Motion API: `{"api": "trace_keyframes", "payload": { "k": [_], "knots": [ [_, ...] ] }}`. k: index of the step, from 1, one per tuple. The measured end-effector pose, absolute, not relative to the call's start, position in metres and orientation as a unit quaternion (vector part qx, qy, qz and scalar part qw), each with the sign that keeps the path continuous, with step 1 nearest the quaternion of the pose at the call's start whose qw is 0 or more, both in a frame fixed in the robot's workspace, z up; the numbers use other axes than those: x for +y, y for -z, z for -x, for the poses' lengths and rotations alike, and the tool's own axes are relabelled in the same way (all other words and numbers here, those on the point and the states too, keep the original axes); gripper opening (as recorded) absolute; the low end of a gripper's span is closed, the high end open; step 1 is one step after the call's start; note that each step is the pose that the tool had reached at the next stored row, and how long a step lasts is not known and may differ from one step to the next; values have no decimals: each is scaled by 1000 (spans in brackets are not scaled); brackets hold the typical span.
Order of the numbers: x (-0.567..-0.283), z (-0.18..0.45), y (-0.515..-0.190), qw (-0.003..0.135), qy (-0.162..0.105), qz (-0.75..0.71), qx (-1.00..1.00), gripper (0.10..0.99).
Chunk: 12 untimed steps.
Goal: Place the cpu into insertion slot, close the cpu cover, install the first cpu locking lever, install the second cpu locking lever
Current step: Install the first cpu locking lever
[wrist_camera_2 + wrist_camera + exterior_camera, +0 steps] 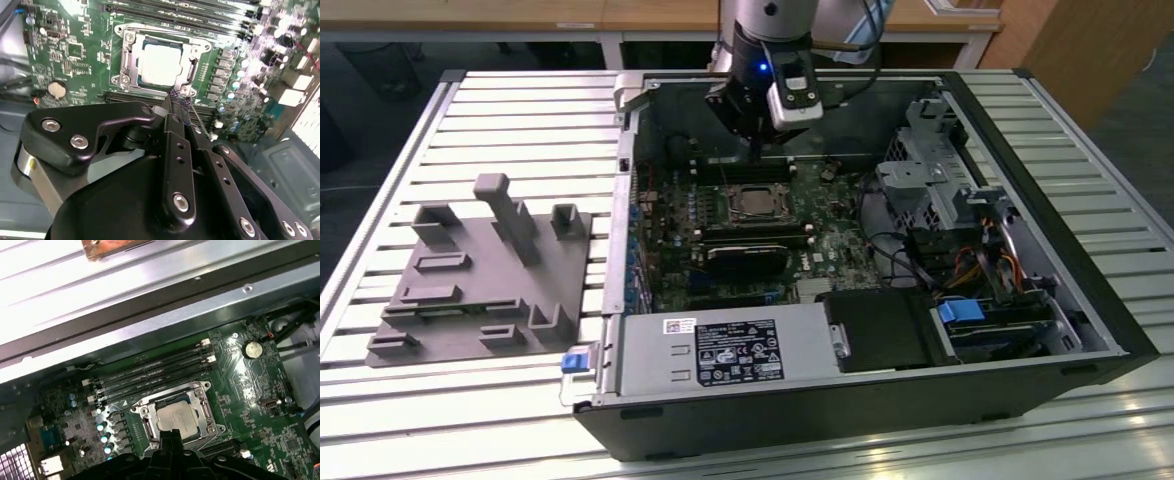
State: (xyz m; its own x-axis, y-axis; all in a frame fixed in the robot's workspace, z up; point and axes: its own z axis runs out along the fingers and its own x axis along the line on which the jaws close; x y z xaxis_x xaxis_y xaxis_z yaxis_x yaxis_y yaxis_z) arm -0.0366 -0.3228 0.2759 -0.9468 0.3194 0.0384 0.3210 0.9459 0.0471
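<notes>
I see a black-and-white printed label (736, 352) on the silver power supply box, with a small white sticker (680, 325) to the left of it; the print is too small for me to make out. The arm comes down from the far edge of the open computer case (854, 420), with a blue light (762, 68) lit at its wrist. The hand (178, 100) points down at the green board, just beside the insertion slot (122, 79). Its fingers (172, 150) are drawn narrow, the tips together, and I see nothing between them.

The cpu (160, 62) sits in the slot with its pale metal face up. The cpu cover (192, 70) lies flat around it as a silvery frame. I cannot tell whether the locking levers are latched. Long memory slots (150, 375) run beside the socket, and a coin cell (57, 89) is set in the board further off.

The case lies on a slatted metal bench (520, 110). A grey moulded fixture (480, 275) sits at the exterior view's left. Wooden furniture (1081, 40) stands behind.
</notes>
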Motion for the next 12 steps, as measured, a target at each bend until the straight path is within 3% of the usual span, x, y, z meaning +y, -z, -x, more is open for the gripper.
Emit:
{"api": "trace_keyframes", "payload": {
  "k": [12],
  "knots": [
    [-323, 37, -276, 16, 25, 65, -997, 106]
  ]
}}
